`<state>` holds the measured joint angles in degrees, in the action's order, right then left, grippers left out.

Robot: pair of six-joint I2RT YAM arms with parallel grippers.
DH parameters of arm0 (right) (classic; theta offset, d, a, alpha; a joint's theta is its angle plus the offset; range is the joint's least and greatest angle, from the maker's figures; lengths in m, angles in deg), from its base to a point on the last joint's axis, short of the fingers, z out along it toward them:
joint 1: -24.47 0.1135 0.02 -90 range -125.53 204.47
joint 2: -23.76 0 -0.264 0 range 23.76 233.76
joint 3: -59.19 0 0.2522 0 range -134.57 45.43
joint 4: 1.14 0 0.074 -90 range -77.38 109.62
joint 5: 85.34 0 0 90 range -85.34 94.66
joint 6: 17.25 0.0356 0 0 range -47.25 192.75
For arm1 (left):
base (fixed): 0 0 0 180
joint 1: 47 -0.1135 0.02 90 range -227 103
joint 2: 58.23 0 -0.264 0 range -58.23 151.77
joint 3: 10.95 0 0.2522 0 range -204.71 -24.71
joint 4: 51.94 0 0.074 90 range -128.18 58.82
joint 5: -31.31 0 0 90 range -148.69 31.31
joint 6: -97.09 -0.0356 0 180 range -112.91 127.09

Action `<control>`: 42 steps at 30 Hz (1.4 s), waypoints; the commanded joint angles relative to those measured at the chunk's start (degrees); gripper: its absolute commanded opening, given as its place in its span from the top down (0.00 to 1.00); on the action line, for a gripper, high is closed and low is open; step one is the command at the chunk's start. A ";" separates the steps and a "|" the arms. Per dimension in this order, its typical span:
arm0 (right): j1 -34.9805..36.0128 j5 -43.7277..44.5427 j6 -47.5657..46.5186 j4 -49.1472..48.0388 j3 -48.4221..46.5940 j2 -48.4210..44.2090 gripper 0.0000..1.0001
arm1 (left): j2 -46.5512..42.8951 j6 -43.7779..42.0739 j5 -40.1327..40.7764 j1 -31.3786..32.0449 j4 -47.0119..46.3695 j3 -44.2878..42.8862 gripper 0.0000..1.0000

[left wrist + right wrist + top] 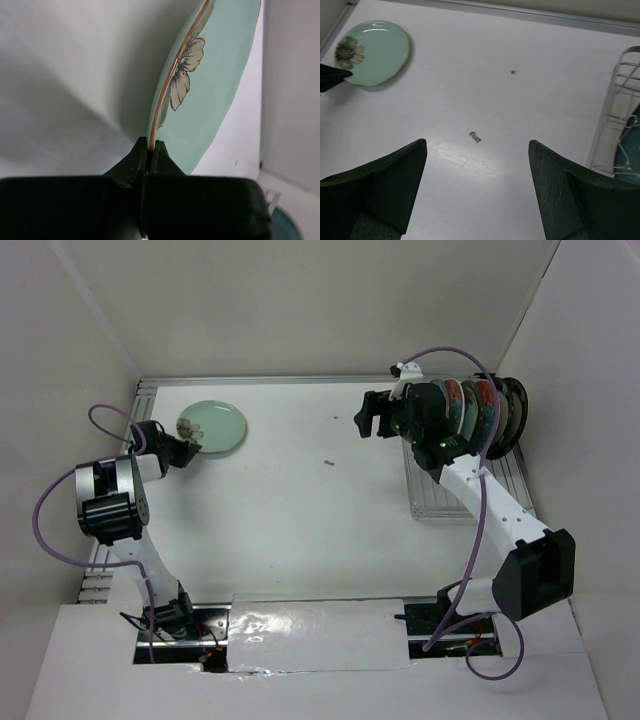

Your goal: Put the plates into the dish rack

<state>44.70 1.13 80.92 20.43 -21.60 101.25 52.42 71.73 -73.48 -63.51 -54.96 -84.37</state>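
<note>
A pale mint green plate (212,427) with a flower print lies at the back left of the table. My left gripper (188,450) is shut on its near-left rim. In the left wrist view the fingertips (150,147) pinch the gold-edged rim of that plate (215,75). The right wrist view shows the same plate (375,52) far off at upper left. The dish rack (450,495) stands at the right with several plates (480,410) upright in its far end. My right gripper (365,418) hovers open just left of them, with nothing between its fingers (477,145).
White walls close in the table on three sides. A small dark mark (328,462) sits mid-table. A foil-covered strip (320,625) runs along the near edge between the arm bases. The rack's wire end (620,100) and a teal plate (627,160) show beside my right fingers.
</note>
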 commanded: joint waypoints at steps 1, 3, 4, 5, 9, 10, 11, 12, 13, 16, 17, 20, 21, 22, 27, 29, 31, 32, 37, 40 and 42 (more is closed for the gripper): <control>0.69 -6.91 1.77 0.54 -1.62 1.42 0.11 | -7.96 -10.48 -5.94 3.06 0.78 3.22 1.00; 1.30 -10.26 3.43 0.54 -1.10 2.48 0.11 | -10.79 -11.99 -9.89 5.17 -0.62 5.33 1.00; 1.30 -11.40 3.44 0.54 -1.09 3.01 0.10 | -12.11 -12.00 -11.48 5.78 -1.32 6.13 1.00; 1.83 -13.85 4.31 0.01 -1.09 3.80 0.10 | -14.82 -12.00 -13.23 6.92 -2.72 8.48 1.00; 1.83 -19.31 7.39 -4.72 1.36 4.33 0.07 | -21.50 -11.38 -24.03 9.56 -10.63 13.76 1.00; 1.83 -20.19 7.92 -5.35 2.07 4.33 0.07 | -22.75 -11.38 -25.37 10.09 -11.60 14.65 1.00; 1.83 -21.24 8.70 -5.35 2.07 5.03 0.07 | -23.89 -11.38 -26.77 10.62 -13.70 15.35 1.00; 2.35 -21.86 8.71 -5.96 2.07 5.99 0.07 | -24.95 -11.38 -29.48 11.32 -14.68 16.58 1.00; 2.36 -22.39 9.32 -5.97 2.07 6.52 0.06 | -26.96 -11.38 -30.73 11.33 -15.39 17.11 1.00; 2.36 -24.24 9.85 -7.11 1.46 7.76 0.06 | -29.69 -10.85 -34.34 12.56 -17.14 18.61 1.00; 2.97 -24.24 10.46 -7.11 1.46 8.28 0.06 | -31.44 -10.85 -34.87 13.08 -17.15 18.61 1.00; 2.97 -26.52 11.96 -9.65 1.99 8.90 0.06 | -34.09 -10.85 -35.93 14.31 -18.56 20.20 1.00; 3.50 -27.83 11.96 -9.66 1.99 9.69 0.06 | -34.10 -10.85 -35.93 15.01 -18.56 20.20 1.00; 3.50 -28.54 11.96 -10.44 1.99 9.69 0.06 | -34.10 -11.46 -36.71 15.02 -19.25 20.20 1.00; 4.73 -31.00 11.96 -10.98 0.23 13.02 0.10 | -34.10 -12.08 -38.04 17.66 -20.40 20.20 1.00; 5.25 -32.41 11.96 -10.98 0.23 13.82 0.21 | -34.10 -12.69 -38.04 19.23 -21.11 19.58 1.00; 5.26 -33.47 11.96 -10.98 -0.39 14.62 0.36 | -33.49 -13.48 -38.04 19.85 -20.58 18.01 1.00; 5.26 -34.08 11.96 -10.98 -0.39 14.62 0.45 | -33.48 -13.49 -38.04 20.37 -19.88 17.48 1.00; 5.26 -31.90 10.03 -7.65 -2.50 15.23 0.98 | -32.96 -17.52 -35.67 20.91 -12.87 15.28 0.81; 3.60 -27.96 7.31 -4.48 -4.08 12.96 1.00 | -32.96 -22.87 -30.58 20.91 -4.35 12.56 0.48; 1.84 -21.22 4.16 -0.46 -6.70 10.68 1.00 | -33.48 -27.26 -26.20 22.04 4.70 9.92 0.33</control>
<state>49.18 -31.87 91.93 15.71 -23.11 116.03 21.05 51.43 -103.31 -42.75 -57.06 -68.78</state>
